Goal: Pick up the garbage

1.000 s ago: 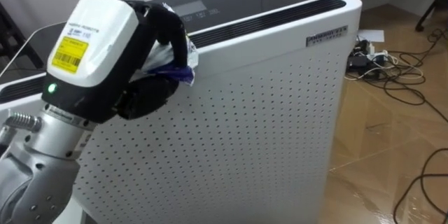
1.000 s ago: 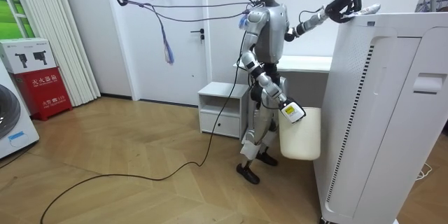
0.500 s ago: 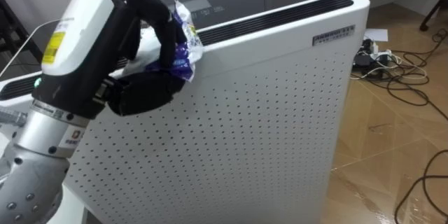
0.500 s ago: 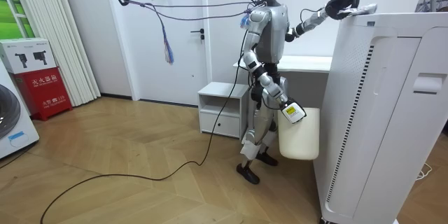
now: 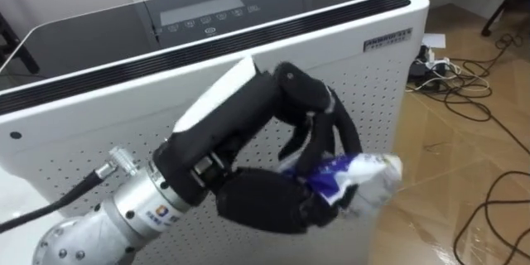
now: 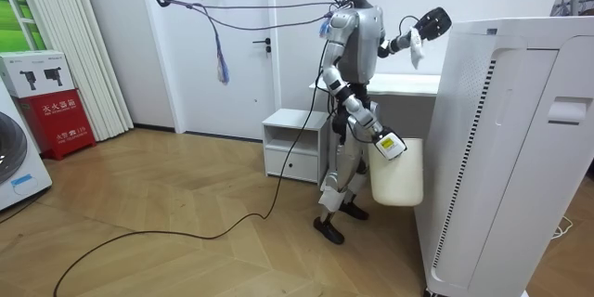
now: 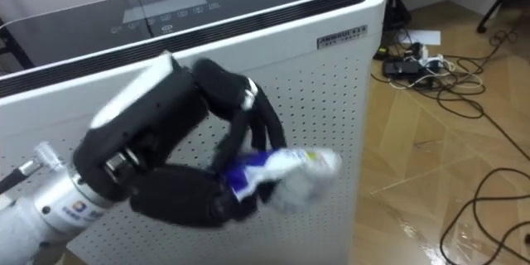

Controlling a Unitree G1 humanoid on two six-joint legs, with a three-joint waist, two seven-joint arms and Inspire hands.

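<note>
Wrapper [image 5: 362,179], the garbage: a crumpled white piece with blue print, held in the air by the robot's left hand [image 5: 257,116], whose dark fingers [image 5: 319,114] are curled down over it from above while the thumb side of the hand closes on it from below, so that the piece is pinched and its white end sticks out past the fingertips toward the robot's right. In the eye views the wrapper hangs in front of the perforated white side of a tall appliance [image 5: 373,91], below the level of its dark glossy top panel [image 5: 99,33] and clear of the slotted vent strip along that top's near edge; whether it touches the perforated wall cannot be told. The left forearm enters from the lower left and crosses in front of the appliance. Beyond the appliance lies a wooden floor [image 5: 464,166] with a tangle of cables [image 5: 451,70] near its far corner. In the room view the robot stands upright on both feet between a small white cabinet [image 6: 292,144] and the appliance, facing the room view's right, its left arm raised so that the hand is near shoulder height, just beside the appliance's upper corner and apart from it, with the wrapper hanging below the hand. The right hand [image 6: 385,147] is low, at hip height, at the rim of a white bin [image 6: 397,184] that hangs in front of the robot's legs; its grasp cannot be made out.
</note>
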